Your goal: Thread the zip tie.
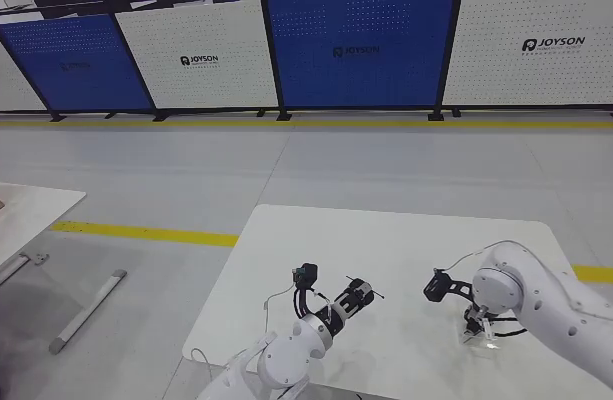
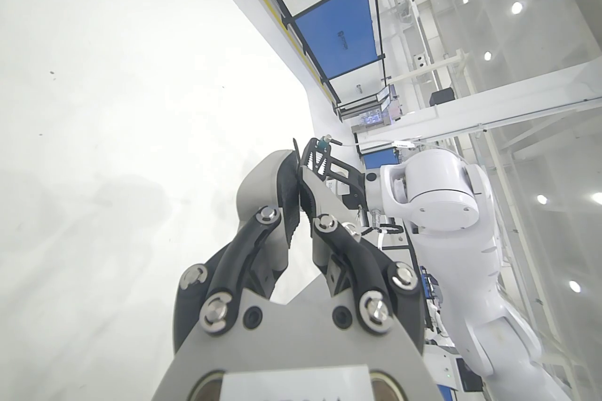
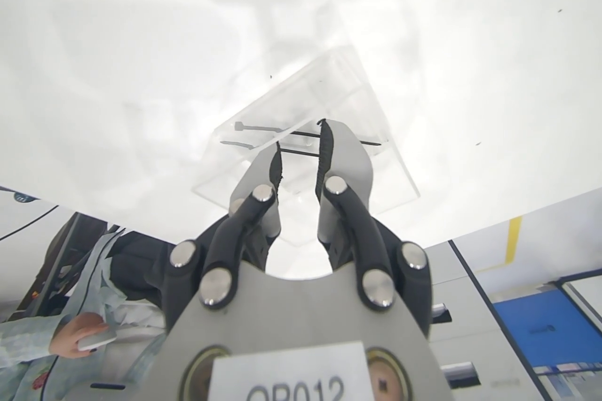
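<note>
The left hand (image 2: pixel 297 161) was closed, its pads pressed together on a black zip tie (image 1: pixel 375 293) whose ends projected well beyond the fingertips on both sides. This hand stood above the tabletop (image 1: pixel 386 240), well apart from the clear tray (image 3: pixel 390 179) and to the robot's left of it. The right hand (image 3: pixel 301 135) was directly over the tray with its fingers apart, straddling the spare zip ties (image 3: pixel 256 127) that lay inside; whether it touched them could not be determined. Risk assessment: the held tie stuck out well past the pads on both sides, so the grip could let it pivot or slip when its tip met a head slot. The spare ties lay close together in the tray, so closing the right hand could pinch two at once or drag the light tray across the tabletop. The right wrist view showed the individual ties and the open finger gap, which the top view rendered as a faint patch under that arm. The top view gave the separation between the two hands, which neither wrist view conveyed. The left wrist view showed the closed pads at close range, with the right arm beyond them.
</note>
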`<action>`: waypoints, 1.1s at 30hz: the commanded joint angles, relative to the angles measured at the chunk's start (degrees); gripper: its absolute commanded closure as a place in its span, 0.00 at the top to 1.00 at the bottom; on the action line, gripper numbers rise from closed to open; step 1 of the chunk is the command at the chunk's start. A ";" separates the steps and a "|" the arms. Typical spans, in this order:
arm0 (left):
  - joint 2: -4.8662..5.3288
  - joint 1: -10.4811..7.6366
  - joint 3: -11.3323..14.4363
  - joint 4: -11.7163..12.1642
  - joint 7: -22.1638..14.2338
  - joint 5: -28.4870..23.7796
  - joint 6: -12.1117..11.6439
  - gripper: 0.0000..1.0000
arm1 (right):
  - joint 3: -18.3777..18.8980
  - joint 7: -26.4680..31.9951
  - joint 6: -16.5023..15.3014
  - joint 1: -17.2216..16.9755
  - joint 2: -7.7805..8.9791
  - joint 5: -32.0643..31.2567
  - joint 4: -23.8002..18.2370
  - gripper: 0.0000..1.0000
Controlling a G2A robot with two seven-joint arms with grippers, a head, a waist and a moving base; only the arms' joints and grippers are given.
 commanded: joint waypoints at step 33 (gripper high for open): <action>0.00 0.00 0.00 0.00 0.00 0.00 0.00 0.00 | 0.00 0.00 0.00 -0.60 1.94 0.02 -2.64 0.29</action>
